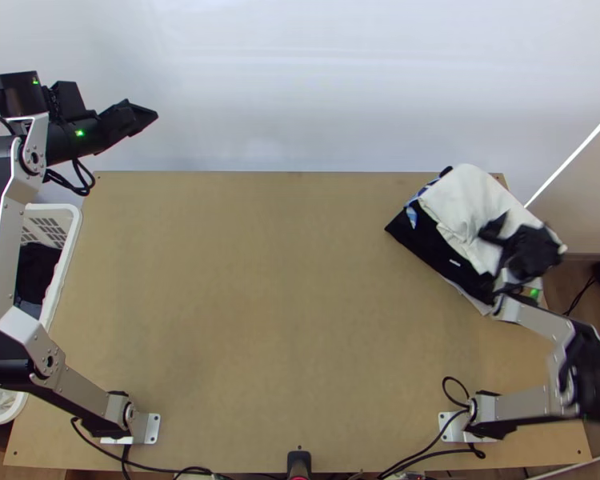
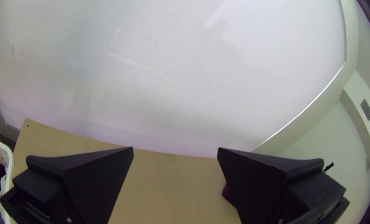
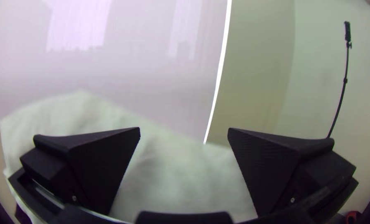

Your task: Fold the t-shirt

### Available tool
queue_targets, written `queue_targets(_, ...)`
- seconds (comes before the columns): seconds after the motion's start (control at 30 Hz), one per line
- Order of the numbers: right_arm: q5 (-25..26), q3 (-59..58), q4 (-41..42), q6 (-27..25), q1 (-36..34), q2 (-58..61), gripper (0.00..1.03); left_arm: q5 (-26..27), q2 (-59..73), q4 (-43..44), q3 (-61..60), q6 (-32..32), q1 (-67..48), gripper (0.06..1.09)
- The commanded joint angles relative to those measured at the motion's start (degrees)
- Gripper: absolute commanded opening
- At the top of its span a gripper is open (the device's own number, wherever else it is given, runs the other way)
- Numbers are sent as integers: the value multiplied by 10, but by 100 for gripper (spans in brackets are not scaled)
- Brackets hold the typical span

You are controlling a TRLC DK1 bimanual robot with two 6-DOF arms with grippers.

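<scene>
White cloth [image 1: 468,200] topping dark cloth [image 1: 428,250] at two o'clock on bench [image 1: 260,280], right tool [image 1: 522,224] gaping over it, left tool [image 1: 153,116] gaping at eleven

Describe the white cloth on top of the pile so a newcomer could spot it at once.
Start at the wooden table and go to its far right corner, where a pile of cloth lies. The white cloth is on top, with the right gripper over it. Its plain white surface sets it apart from the black cloth just beneath.
</scene>
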Motion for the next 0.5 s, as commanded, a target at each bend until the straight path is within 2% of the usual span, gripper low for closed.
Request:
queue_targets(0.0, 7, 60, -41, -18, -5, -137, 98, -1, -7, -10, -8, 2, 1, 104)
queue_targets(0.1, 9, 94, -67, 3, 16, -167, 98, -3, -15, -9, -8, 1, 1, 104)
queue_targets(0.2, 13, 118, -82, 5, 77, -142, 98, -7, -24, -6, -7, -5, 11, 104)
queue_targets(0.33, 15, 146, -73, 4, 144, -48, 98, -7, -41, -6, -8, -10, 30, 104)
queue_targets(0.47, 14, 179, -53, 14, 149, 78, 98, -7, -58, -9, -8, -16, 55, 104)
